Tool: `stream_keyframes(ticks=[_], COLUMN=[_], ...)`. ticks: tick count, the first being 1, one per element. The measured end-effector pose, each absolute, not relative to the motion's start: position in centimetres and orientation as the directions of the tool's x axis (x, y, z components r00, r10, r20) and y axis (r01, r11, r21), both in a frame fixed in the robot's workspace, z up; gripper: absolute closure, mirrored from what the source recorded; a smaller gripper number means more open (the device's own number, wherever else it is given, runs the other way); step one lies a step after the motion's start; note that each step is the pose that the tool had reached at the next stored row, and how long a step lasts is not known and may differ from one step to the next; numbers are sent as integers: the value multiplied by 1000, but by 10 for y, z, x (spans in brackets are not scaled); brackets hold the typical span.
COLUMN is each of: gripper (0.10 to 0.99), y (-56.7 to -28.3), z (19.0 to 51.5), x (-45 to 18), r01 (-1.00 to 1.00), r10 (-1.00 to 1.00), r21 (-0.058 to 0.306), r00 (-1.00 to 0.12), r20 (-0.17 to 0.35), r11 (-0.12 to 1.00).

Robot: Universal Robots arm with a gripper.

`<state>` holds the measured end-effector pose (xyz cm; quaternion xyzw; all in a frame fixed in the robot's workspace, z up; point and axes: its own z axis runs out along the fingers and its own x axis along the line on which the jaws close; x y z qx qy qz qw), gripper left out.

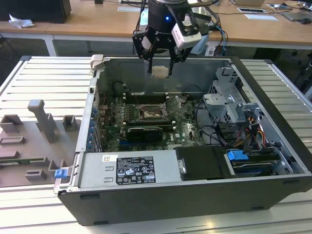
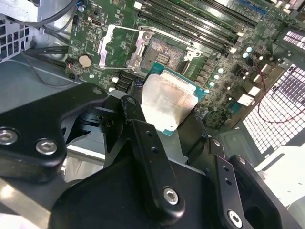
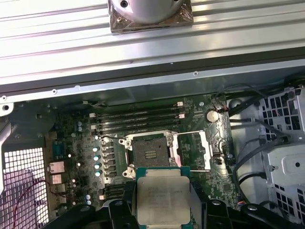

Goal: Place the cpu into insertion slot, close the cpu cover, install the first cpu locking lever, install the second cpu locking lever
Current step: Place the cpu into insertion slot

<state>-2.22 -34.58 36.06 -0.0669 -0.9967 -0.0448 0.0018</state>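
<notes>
- The gripper (image 1: pixel 161 68) is clamped on the cpu (image 1: pixel 161 72) by two opposite edges.
- The cpu hangs well above the slot (image 1: pixel 152 112), which lies almost straight below it, bare and open.
- The cover (image 1: pixel 174 104) stands flipped up just beside the slot, on the exterior view's right.
- A white label (image 1: pixel 134 170) sits on the near power supply (image 1: pixel 92 171). Its print is left unread.
</notes>
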Motion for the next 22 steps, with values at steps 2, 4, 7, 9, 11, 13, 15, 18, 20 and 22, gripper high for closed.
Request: stream_keyframes(ticks=[2,4,7,9,11,13,15,18,20,22], gripper=[549,549,549,549,549,549,549,549,549,549], y=[-346,-346,-346,-346,-346,-346,-346,-346,-346,-346], z=[361,361,361,361,361,361,361,361,361,361], x=[-22,-22,-22,-22,-22,-22,-22,-22,-22,-22], r01=[139,146,153,158,162,167,171,178,182,189], r10=[138,146,153,158,162,166,171,178,182,189], r21=[89,89,89,89,89,89,89,89,89,89], r00=[-990,-989,-988,-987,-987,-986,-985,-984,-983,-982], r20=[10,9,9,9,9,9,9,9,9,9], r11=[986,985,984,983,983,982,981,980,979,978])
